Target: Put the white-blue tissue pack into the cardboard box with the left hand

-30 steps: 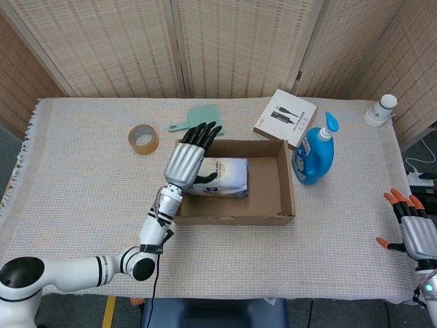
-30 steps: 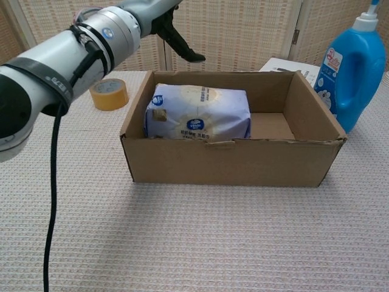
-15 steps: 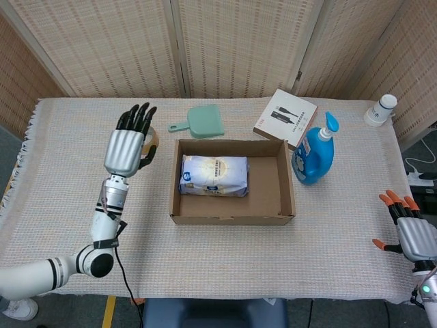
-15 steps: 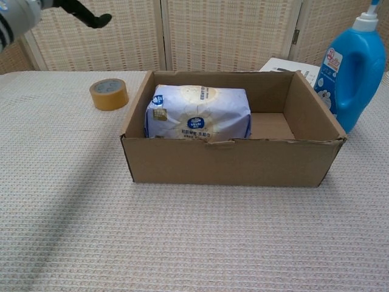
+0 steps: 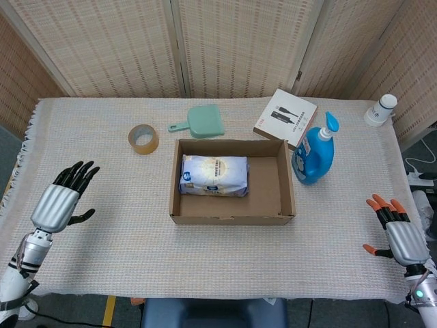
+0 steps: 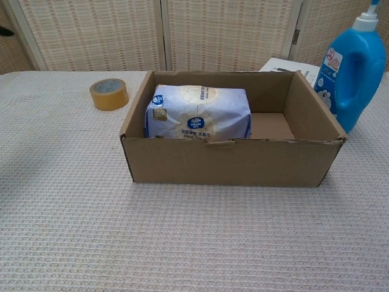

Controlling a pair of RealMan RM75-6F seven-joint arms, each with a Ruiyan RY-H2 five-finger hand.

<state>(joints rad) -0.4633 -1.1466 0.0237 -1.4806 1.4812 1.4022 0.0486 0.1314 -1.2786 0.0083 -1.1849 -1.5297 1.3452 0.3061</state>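
**Tissue pack lies in the box, both hands empty at the table edges**

Nearest, at about 8 o'clock from the box, the left hand (image 5: 60, 203) hovers over the cloth-covered table (image 5: 102, 253) with fingers spread and nothing in them. At about 4 o'clock, the right hand (image 5: 397, 236) is likewise empty, orange-tipped fingers apart. In the middle sits the cardboard box (image 5: 232, 218), open-topped. The white-blue tissue pack (image 5: 214, 175) lies flat inside it, against the left wall. At 2 o'clock a blue detergent bottle (image 5: 315, 154) stands just beside the box. At 10 o'clock lies a tape roll (image 5: 143, 139); at 11 o'clock a green dustpan (image 5: 200, 123); at 1 o'clock a white product box. Far at 2 o'clock stands a small white bottle (image 5: 380, 109).
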